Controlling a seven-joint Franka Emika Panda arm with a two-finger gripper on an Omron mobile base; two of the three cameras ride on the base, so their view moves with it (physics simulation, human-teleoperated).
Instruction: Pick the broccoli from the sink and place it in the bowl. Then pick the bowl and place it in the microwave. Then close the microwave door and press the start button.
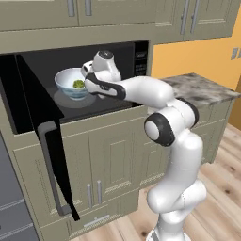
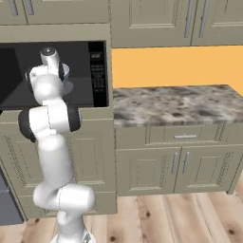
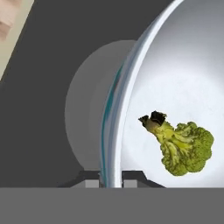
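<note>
The microwave door (image 1: 52,155) hangs open at the left of the microwave (image 1: 28,80). Inside, the bowl (image 1: 71,83) is held just above the grey turntable plate (image 1: 63,100), toward the cavity's left side, with the broccoli (image 1: 78,84) lying in it. The hand (image 3: 110,183) grips the bowl's near rim, one finger (image 3: 92,183) outside it. To the right lies the marbled counter (image 1: 202,89).

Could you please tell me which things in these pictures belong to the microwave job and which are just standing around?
Part of the job:
- bowl, held above the turntable
- broccoli, in the bowl
- microwave
- microwave door, open
- gripper, at the bowl's rim

Just there:
- marble counter
- cabinet doors
</note>
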